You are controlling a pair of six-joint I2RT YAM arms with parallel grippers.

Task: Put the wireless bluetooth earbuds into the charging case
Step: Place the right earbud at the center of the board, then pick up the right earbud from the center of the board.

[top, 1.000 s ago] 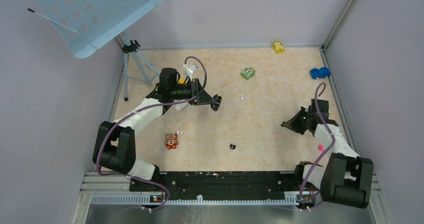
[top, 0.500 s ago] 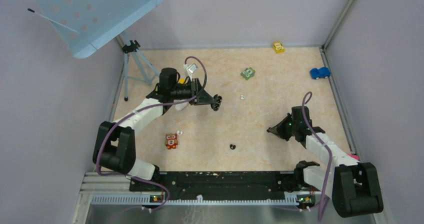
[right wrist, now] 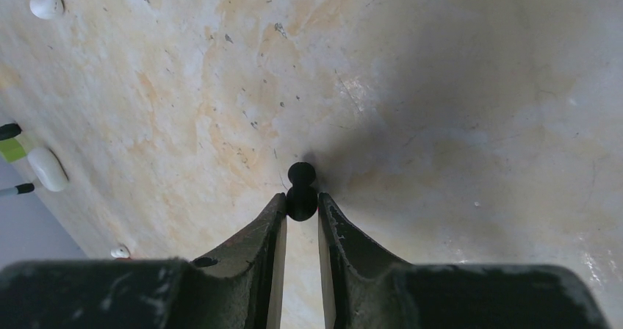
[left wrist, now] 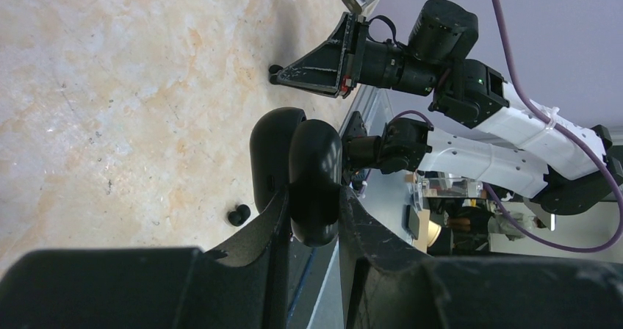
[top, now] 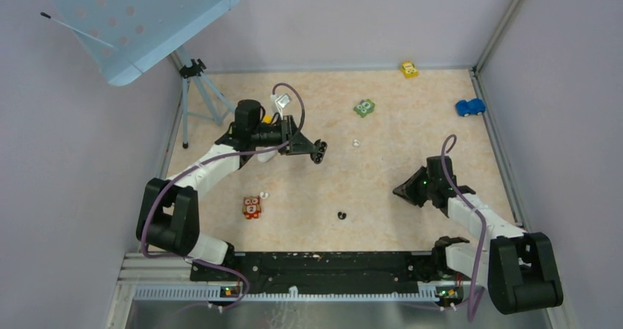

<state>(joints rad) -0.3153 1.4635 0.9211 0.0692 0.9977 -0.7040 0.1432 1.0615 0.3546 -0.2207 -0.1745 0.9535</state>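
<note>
- Above the middle of the counter (top: 382,160), the left fingers (left wrist: 356,226) clamp the black case (left wrist: 312,153).
- The right fingers (right wrist: 268,233) stand narrow, a black bud (right wrist: 301,193) between their tips, on the counter; I cannot tell if they squeeze it.
- A second black bud (top: 341,215) lies apart, nearer the front.

On a beige marbled tabletop (top: 397,145), a green toy figure (top: 364,108) is seen above centre, a yellow toy car (top: 409,69) at the far edge, a blue toy car (top: 469,107) at upper right, and an orange owl figure (top: 251,207) at lower left. A pale blue perforated panel (top: 139,20) and a grey tripod (top: 197,87) are seen at upper left.
</note>
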